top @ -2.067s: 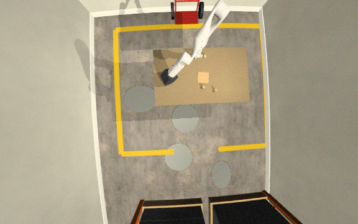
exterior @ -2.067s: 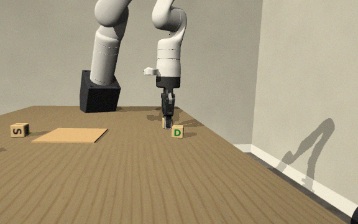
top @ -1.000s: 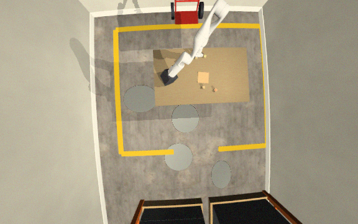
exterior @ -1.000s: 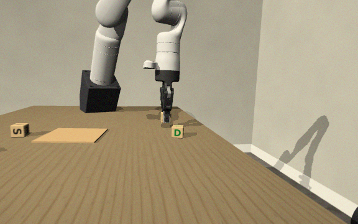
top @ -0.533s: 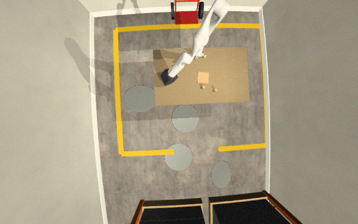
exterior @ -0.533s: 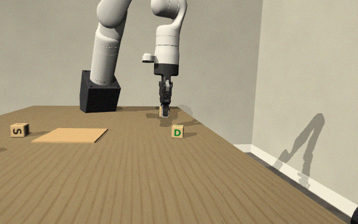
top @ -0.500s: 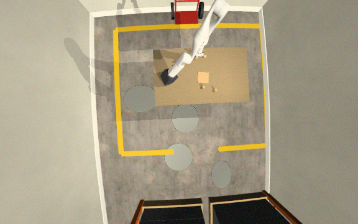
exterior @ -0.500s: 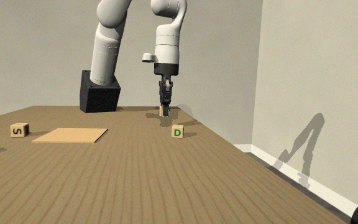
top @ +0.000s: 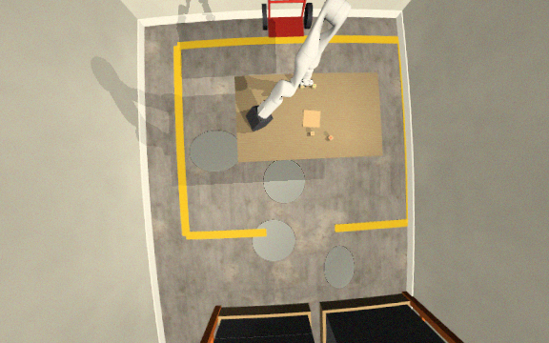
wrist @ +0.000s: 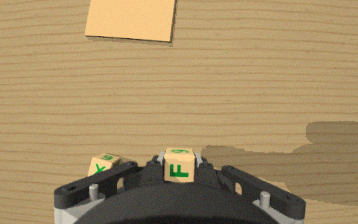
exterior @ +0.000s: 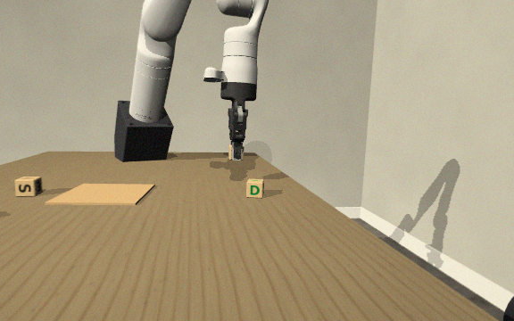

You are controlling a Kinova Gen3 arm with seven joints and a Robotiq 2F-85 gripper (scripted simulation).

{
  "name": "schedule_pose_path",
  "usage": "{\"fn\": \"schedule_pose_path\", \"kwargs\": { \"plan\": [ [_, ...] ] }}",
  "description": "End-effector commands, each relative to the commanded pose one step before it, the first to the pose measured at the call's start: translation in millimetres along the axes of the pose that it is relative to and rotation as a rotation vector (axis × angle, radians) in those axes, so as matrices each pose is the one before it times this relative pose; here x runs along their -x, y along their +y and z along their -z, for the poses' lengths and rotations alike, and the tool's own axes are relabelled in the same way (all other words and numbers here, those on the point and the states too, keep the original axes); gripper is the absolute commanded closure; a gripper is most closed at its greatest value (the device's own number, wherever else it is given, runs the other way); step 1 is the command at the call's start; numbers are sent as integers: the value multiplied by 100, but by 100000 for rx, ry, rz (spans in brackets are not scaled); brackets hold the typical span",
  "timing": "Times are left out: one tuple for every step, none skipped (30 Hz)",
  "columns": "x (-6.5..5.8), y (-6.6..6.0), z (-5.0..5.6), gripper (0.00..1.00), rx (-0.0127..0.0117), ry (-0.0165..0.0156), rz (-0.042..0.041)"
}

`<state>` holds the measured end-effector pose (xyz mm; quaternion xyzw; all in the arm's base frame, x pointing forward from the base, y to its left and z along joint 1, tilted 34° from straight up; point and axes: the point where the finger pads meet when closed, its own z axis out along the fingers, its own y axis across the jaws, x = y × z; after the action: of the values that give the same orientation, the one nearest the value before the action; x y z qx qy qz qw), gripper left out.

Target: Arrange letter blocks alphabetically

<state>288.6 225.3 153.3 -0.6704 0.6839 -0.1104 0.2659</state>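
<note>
Gripper (top: 307,84) (exterior: 236,152) (wrist: 179,160) clenched on F blk (exterior: 230,152) (wrist: 179,167), lifted clear of tabletop; X blk (top: 314,86) (exterior: 255,188) (wrist: 104,164) nearby, off mat (top: 312,118) (exterior: 101,194) (wrist: 130,19). Mat bare, flat. Beyond: S-sided blk (top: 312,133) (exterior: 29,186), orange-topped blk (top: 331,137), both off. Row 0/3; placing, ordering, release all TBD.

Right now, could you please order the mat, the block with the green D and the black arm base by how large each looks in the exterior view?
1. Black arm base
2. Mat
3. Block with the green D

The top two look different in area, so their order is clear.
</note>
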Motion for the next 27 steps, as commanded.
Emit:
{"fn": "schedule_pose_path", "kwargs": {
  "plan": [
    [1056, 674, 504, 74, 669, -2168, 2512],
    [0, 0, 0, 74, 0, 0, 0],
    [0, 0, 0, 74, 0, 0, 0],
    [-1, 0, 94, 74, -2, 4, 2],
    [2, 1, 95, 74, 4, -10, -4],
    [6, 2, 96, 74, 9, -25, -10],
    [-3, 0, 87, 74, 1, 13, 4],
    [-5, -1, 84, 74, -3, 22, 8],
    [-2, 0, 86, 74, -1, 8, 3],
    [1, 0, 87, 74, 1, -6, -2],
    [5, 1, 88, 74, 3, -20, -7],
    [5, 1, 87, 74, 4, -20, -8],
    [-7, 1, 78, 74, 3, 29, 10],
    [-4, 0, 80, 74, 1, 16, 5],
    [-1, 0, 81, 74, 0, 3, 1],
    [2, 0, 83, 74, -1, -10, -3],
    [5, -1, 84, 74, -2, -23, -8],
    [2, 0, 82, 74, 1, -10, -4],
    [0, 0, 0, 74, 0, 0, 0],
    [0, 0, 0, 74, 0, 0, 0],
    [-6, 2, 77, 74, 6, 25, 8],
    [-3, 1, 79, 74, 3, 13, 4],
    [0, 0, 80, 74, 0, 1, 0],
    [2, -1, 81, 74, -3, -10, -3],
    [5, -1, 82, 74, -5, -22, -7],
    [2, 0, 81, 74, 0, -8, -2],
    [-5, 2, 78, 74, 7, 21, 7]
  ]
}}
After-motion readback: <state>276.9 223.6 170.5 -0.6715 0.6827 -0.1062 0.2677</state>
